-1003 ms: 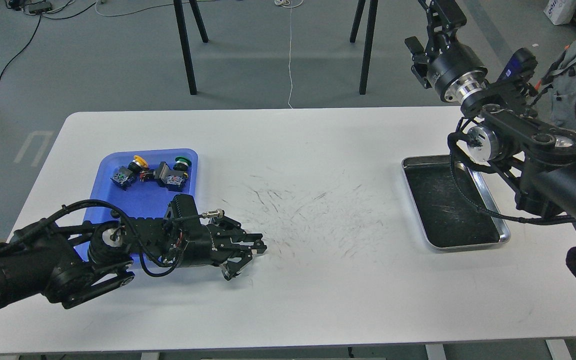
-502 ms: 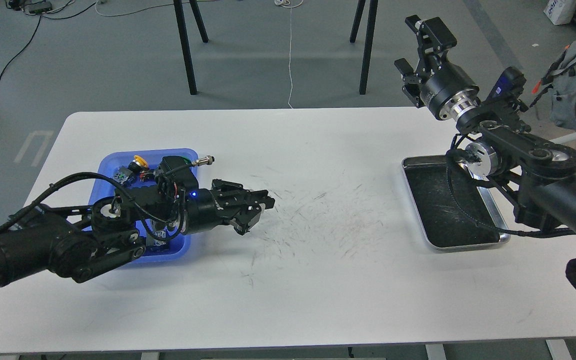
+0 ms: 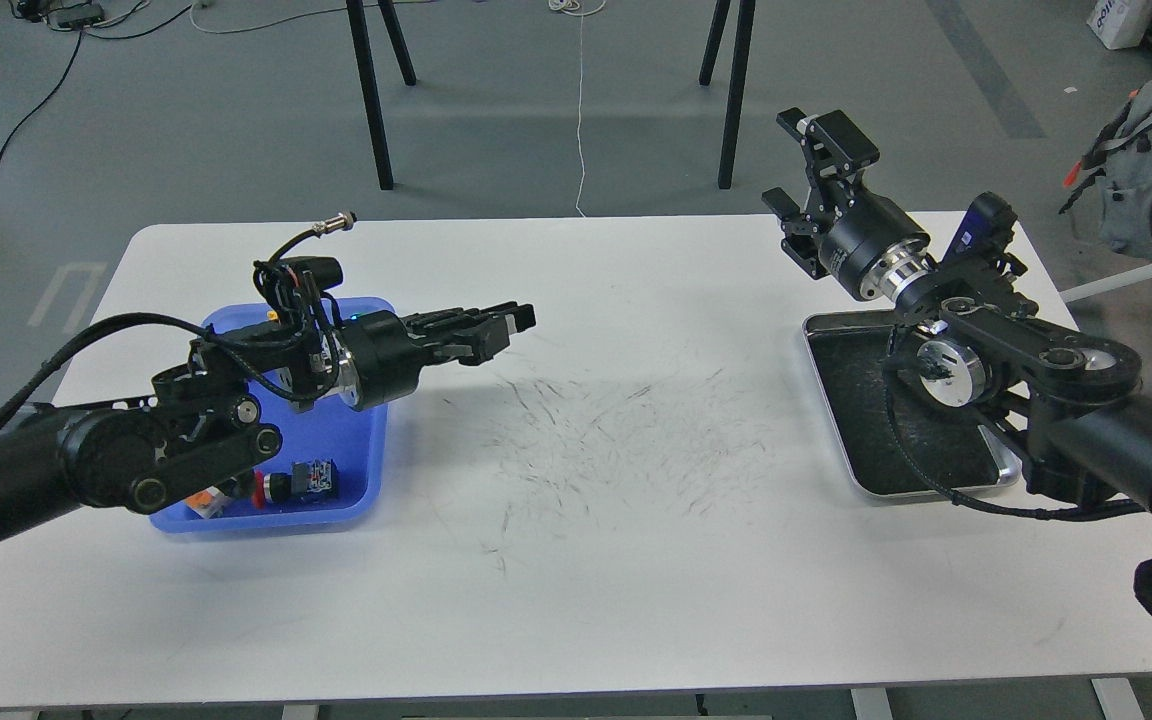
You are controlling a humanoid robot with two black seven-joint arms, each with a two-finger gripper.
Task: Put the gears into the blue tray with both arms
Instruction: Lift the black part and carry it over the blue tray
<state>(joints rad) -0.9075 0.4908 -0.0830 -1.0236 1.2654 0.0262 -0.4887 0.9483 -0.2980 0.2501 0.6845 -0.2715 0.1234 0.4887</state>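
The blue tray [image 3: 361,470] sits on the left of the white table, partly covered by my left arm. No gears can be made out in this view. My left gripper [image 3: 514,322] hangs above the table just right of the tray's far corner and points right. Its fingers overlap edge-on, so their gap is hidden. My right gripper [image 3: 808,168] is raised over the table's far right edge, beyond the silver tray [image 3: 826,330]. It is open, with nothing between its fingers.
A red-capped push-button switch [image 3: 286,483] and an orange-capped one [image 3: 202,500] lie at the blue tray's near end. The silver tray's dark inside holds nothing I can see. Scuff marks [image 3: 596,430] cover the table's middle. Chair legs stand beyond the far edge.
My left arm has lifted and swung toward the far side, over the blue tray, uncovering the switches at its near end. My right gripper has come down and to the left.
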